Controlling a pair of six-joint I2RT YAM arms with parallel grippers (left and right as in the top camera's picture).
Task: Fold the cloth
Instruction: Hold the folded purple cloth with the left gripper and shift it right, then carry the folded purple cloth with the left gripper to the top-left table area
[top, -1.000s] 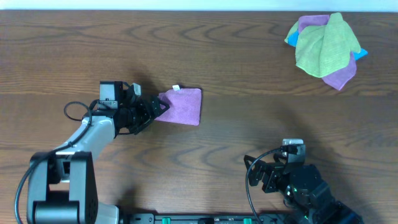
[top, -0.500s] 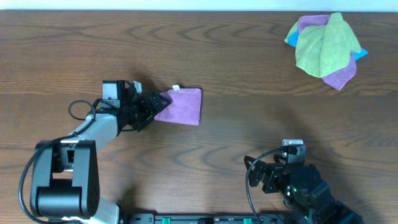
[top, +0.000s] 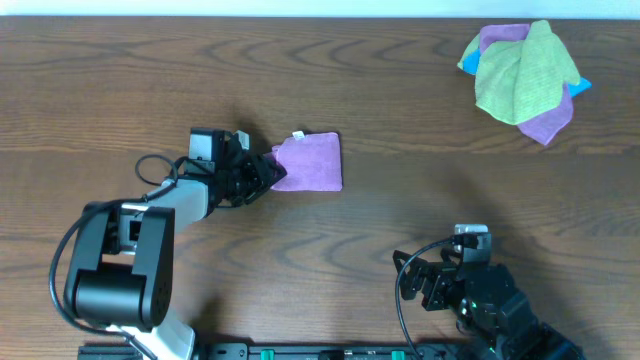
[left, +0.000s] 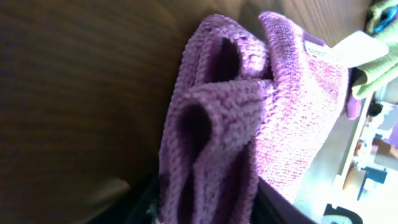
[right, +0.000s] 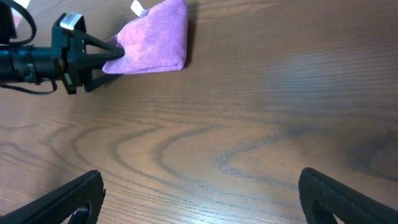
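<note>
Overhead: my left gripper is closing on the left edge of the cloth. The cloth lies as a small folded lilac rectangle on the table, a little left of its middle and well away from every edge. Its white tag sticks out at the far-left corner of the fold. A pile of cloths sits by the far right corner. My right gripper hovers near the front edge, right of centre, well apart from the cloth.

Left wrist: bunched lilac folds fill the frame, pressed together where my jaws close on them, with the tag pale at the upper right.

Right wrist: both fingers stand wide apart with nothing between them, bare wood below. The cloth lies flat further off, its edge between the closing fingers of the left gripper.
</note>
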